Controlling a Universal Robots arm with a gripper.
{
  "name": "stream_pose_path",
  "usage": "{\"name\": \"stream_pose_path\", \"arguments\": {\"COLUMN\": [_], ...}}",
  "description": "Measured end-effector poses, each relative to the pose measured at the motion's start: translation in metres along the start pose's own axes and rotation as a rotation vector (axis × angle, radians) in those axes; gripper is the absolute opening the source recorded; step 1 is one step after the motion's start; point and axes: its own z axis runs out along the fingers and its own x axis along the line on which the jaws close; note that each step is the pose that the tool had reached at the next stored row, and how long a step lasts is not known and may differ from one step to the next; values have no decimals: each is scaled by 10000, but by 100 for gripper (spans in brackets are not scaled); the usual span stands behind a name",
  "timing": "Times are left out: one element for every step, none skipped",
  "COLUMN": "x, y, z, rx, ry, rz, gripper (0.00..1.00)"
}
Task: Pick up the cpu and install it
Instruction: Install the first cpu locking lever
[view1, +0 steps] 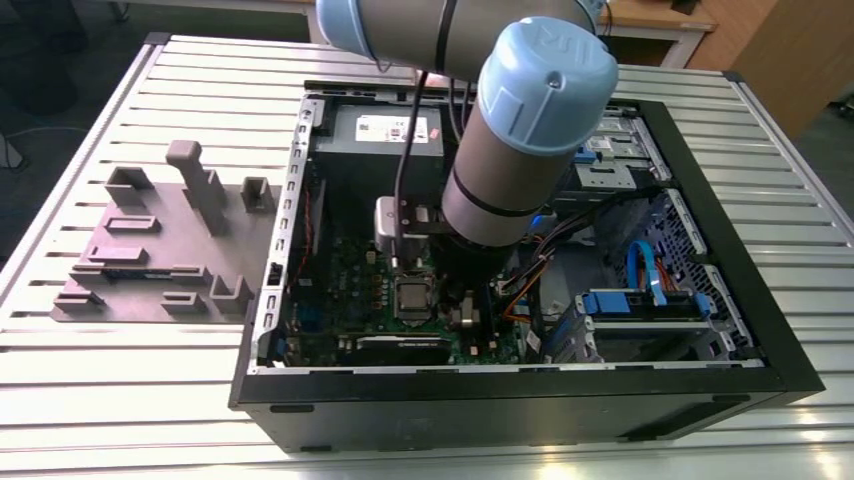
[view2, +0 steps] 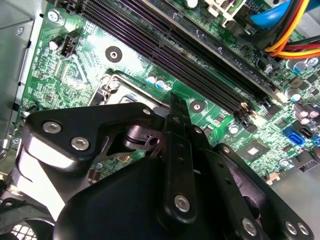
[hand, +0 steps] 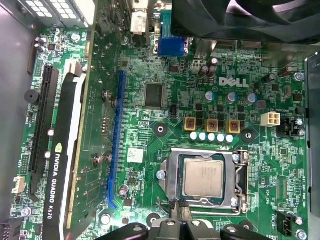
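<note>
- The cpu (hand: 202, 178) is a small flat square chip. It has a silvery-grey metal top with faint dark print and a thin pale rim.
- In the exterior view the cpu (view1: 411, 297) is a little grey square, tiny against the open computer case (view1: 534, 410).
- It lies flat in its socket on the green motherboard (hand: 140, 125), with the silver frame (hand: 173, 172) running round its sides.
- The computer case rests on a slatted metal counter (view1: 120, 400), and the motherboard lies on its floor.
- The end effector (hand: 179, 209) is narrow: in the first wrist view its black fingertips stand close together with a thin slit between them. They hold nothing.
- Those tips stand just beside the outer edge of the silver frame, near one corner of the cpu. They are on the side of the socket away from the three gold-topped square parts (hand: 212, 125).
- The cpu is apart from the tips. I cannot tell whether the tips touch the frame.
- In the second wrist view the end effector (view2: 173, 100) and its black linkage cover most of the socket. A corner of the frame shows beside them, and the long dark memory slots (view2: 165, 45) lie past it.
- In the exterior view the arm (view1: 521, 130) hangs into the case over the motherboard, and the cpu is just beside its lower end.
- A grey fixture (view1: 160, 240) sits on the counter to the exterior view's left of the case.
- The graphics card (hand: 75, 150) stands well apart from the socket, beyond a blue slot (hand: 116, 140).
</note>
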Motion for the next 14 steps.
{"name": "stream_pose_path", "arguments": {"x": [0, 0, 1, 1, 1, 1, 1, 2, 2, 2, 3, 3, 2, 3], "y": [-2, -6, -9, -12, -16, -20, -24, -28, -33, -39, -44, -49, -54, -61], "z": [1, 2, 3, 4, 4, 5, 6, 6, 7, 8, 9, 9, 14, 13], "rx": [0, 0, 0, 0, 0, 0, -1, -1, -1, -1, 0, 0, 2, 1], "ry": [1, 1, 2, 3, 4, 5, 6, 7, 8, 9, 10, 12, 6, 10], "rz": [-8, -17, -25, -34, -43, -53, -63, -74, -86, -99, -111, -124, -136, -144], "gripper": [11, 11, 11, 11, 11, 11, 11, 11, 11, 11, 11, 11, 11, 11]}}
